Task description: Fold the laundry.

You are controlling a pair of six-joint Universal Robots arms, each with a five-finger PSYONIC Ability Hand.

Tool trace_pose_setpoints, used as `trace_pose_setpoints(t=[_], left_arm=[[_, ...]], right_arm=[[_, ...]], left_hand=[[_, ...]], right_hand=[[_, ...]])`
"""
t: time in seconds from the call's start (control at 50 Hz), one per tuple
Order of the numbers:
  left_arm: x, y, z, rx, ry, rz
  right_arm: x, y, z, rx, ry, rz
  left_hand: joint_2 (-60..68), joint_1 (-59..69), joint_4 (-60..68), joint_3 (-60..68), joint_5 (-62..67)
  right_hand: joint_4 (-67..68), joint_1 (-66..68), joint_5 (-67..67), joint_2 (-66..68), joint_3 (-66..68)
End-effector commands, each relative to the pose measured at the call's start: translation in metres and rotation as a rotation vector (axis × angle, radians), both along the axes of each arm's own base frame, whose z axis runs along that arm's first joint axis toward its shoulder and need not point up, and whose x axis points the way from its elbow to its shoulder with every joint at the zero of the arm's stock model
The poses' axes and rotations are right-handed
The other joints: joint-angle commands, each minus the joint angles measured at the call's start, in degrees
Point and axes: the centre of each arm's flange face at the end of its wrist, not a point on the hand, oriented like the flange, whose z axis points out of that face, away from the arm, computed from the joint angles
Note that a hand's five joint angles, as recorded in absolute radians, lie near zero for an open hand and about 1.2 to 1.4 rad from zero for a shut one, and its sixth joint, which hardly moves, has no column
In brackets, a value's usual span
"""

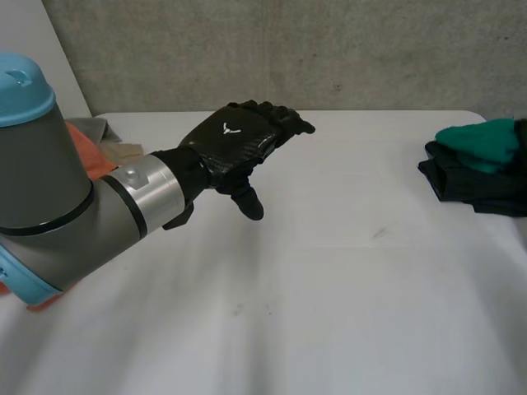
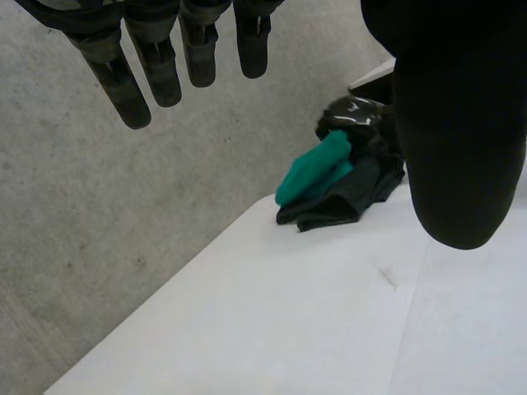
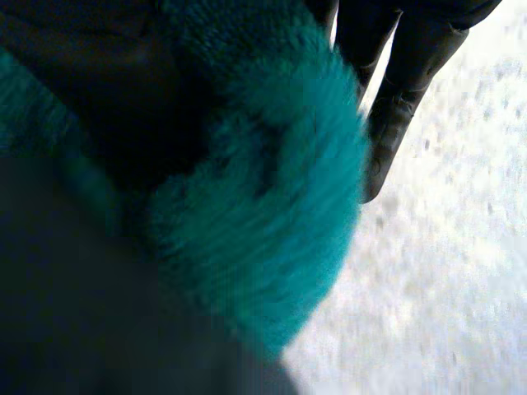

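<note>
The left hand (image 1: pixel 235 148) hangs in the air over the middle of the white bench (image 1: pixel 346 280), with the back of the hand uppermost. Its fingers (image 2: pixel 165 70) are stretched out straight and the thumb (image 1: pixel 249 203) points down toward the bench top. It holds nothing and touches nothing. The left arm (image 1: pixel 49 197) reaches in from the robot's left side. Behind it, at the far left of the bench, lies an orange cloth (image 1: pixel 86 152) with a pale beige cloth (image 1: pixel 123 153) just beside it.

The rest of the laundry sits well apart from the left hand, at the robot's right near the far edge of the bench and close to the grey concrete wall (image 1: pixel 329 49). It is a small pile, with a teal cloth (image 1: pixel 478 141) resting on top of a dark cloth (image 1: pixel 465 185).

The right hand (image 3: pixel 395 115) is pressed close against the fuzzy teal cloth, and the dark cloth is right next to it. From so near, I cannot tell whether that hand is gripping the cloth or only lying against it.
</note>
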Motion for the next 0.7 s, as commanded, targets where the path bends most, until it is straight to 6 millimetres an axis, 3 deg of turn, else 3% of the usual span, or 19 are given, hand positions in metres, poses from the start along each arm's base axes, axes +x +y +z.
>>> trace_pose_setpoints(t=[0.02, 0.08, 0.18, 0.24, 0.32, 0.4, 0.42, 0.44, 0.46, 0.5, 0.52, 0.56, 0.64, 0.7], left_arm=[[0.0, 0.001, -0.001, 0.004, -0.004, 0.001], [-0.001, 0.003, 0.001, -0.001, -0.001, -0.001], [-0.002, 0.007, 0.003, -0.004, 0.002, -0.01], [-0.003, 0.009, 0.003, -0.007, 0.002, -0.015], [-0.003, 0.011, 0.004, -0.007, 0.002, -0.018], [-0.002, 0.012, 0.005, -0.008, 0.004, -0.018], [-0.001, 0.013, 0.008, -0.015, 0.008, -0.018], [-0.001, 0.014, 0.01, -0.02, 0.011, -0.018], [0.0, 0.014, 0.012, -0.025, 0.014, -0.016], [0.001, 0.015, 0.017, -0.04, 0.022, -0.011], [0.002, 0.014, 0.02, -0.048, 0.027, -0.004], [0.004, 0.013, 0.024, -0.058, 0.033, 0.016], [0.012, 0.006, 0.035, -0.082, 0.06, 0.113], [0.024, -0.01, 0.047, -0.141, 0.099, 0.252]], right_arm=[[-0.029, 0.018, 0.004, 0.059, 0.102, -0.095], [-0.026, 0.026, 0.013, 0.1, 0.098, -0.096], [-0.021, 0.044, 0.05, 0.187, 0.071, -0.115], [-0.02, 0.053, 0.066, 0.214, 0.06, -0.138], [-0.03, 0.067, 0.098, 0.258, 0.034, -0.223], [-0.073, 0.083, 0.129, 0.306, 0.018, -0.433], [-0.095, 0.088, 0.146, 0.296, 0.04, -0.537], [-0.103, 0.09, 0.156, 0.283, 0.058, -0.585], [-0.109, 0.092, 0.164, 0.275, 0.073, -0.625], [-0.114, 0.098, 0.207, 0.166, 0.14, -0.72], [-0.113, 0.098, 0.215, 0.137, 0.15, -0.728], [-0.106, 0.098, 0.228, 0.071, 0.16, -0.721], [-0.046, 0.099, 0.25, -0.097, 0.119, -0.562], [0.022, 0.13, 0.264, -0.207, 0.06, -0.267]], left_hand=[[1.4, 2.1, 1.4, 0.8, 0.4], [1.4, 2.1, 1.4, 0.8, 0.4], [1.4, 2.1, 1.4, 0.8, 0.4], [1.4, 2.1, 1.4, 0.8, 0.4], [1.4, 2.1, 1.4, 0.8, 0.4], [1.4, 2.1, 1.4, 0.8, 0.4], [1.4, 2.1, 1.4, 0.8, 0.4], [1.4, 2.1, 1.4, 0.8, 0.4], [1.4, 2.1, 1.4, 0.8, 0.4], [1.4, 2.1, 1.4, 0.8, 0.4], [1.4, 2.1, 1.4, 0.8, 0.4], [1.4, 2.1, 1.4, 0.8, 0.4], [1.4, 2.1, 1.4, 0.8, 0.4], [1.2, 1.9, 1.2, 0.6, 0.3]], right_hand=[[11.8, 23.1, 14.3, 12.5, 12.4], [11.8, 23.1, 14.3, 12.5, 12.4], [-44.2, -32.9, -41.7, -43.6, -43.6], [-58.2, -46.9, -55.7, -57.5, -57.6], [-58.2, -46.9, -55.7, -57.5, -57.6], [-58.2, -46.9, -55.7, -57.5, -57.6], [-58.2, -46.9, -55.7, -57.5, -57.6], [-58.2, -46.9, -55.7, -57.5, -57.6], [-58.2, -46.9, -55.7, -57.5, -57.6], [-58.2, -46.9, -55.7, -57.5, -57.6], [-58.2, -46.9, -55.7, -57.5, -57.6], [-58.2, -46.9, -55.7, -57.5, -57.6], [-58.2, -46.9, -55.7, -57.5, -57.6], [-58.2, -46.9, -55.7, -57.5, -57.6]])
